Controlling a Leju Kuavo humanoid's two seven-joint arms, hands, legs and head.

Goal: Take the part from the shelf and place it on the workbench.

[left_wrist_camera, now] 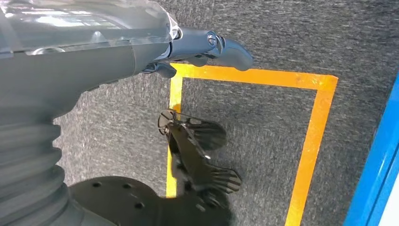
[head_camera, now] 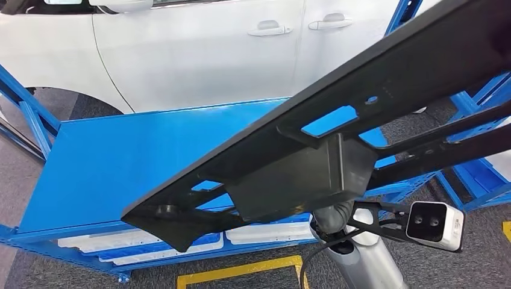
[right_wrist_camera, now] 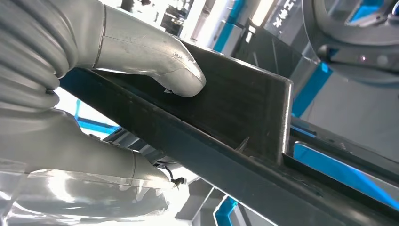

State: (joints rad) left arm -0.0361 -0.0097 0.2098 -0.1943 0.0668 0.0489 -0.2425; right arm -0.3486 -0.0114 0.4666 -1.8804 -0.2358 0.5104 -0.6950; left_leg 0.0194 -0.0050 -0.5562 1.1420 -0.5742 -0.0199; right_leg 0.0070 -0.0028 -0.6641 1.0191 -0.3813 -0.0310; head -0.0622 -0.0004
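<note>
A long black part (head_camera: 337, 120) with cut-outs and a boxy middle block slants across the head view, hanging tilted above the blue workbench (head_camera: 120, 156). My right hand (right_wrist_camera: 70, 136) holds it from below; its thumb (right_wrist_camera: 160, 66) presses on the part's (right_wrist_camera: 235, 108) flat face while the other fingers lie under the edge. In the head view the part hides that hand, and my silver right forearm (head_camera: 361, 259) rises beneath it. My left hand (left_wrist_camera: 197, 49) hangs over the grey carpet, fingers apart and holding nothing.
A white car (head_camera: 193, 48) stands behind the workbench. Blue shelf framing (head_camera: 482, 174) rises at the right. White trays (head_camera: 156, 244) sit on the bench's lower level. Yellow floor tape (head_camera: 241, 271) marks the carpet in front of the bench.
</note>
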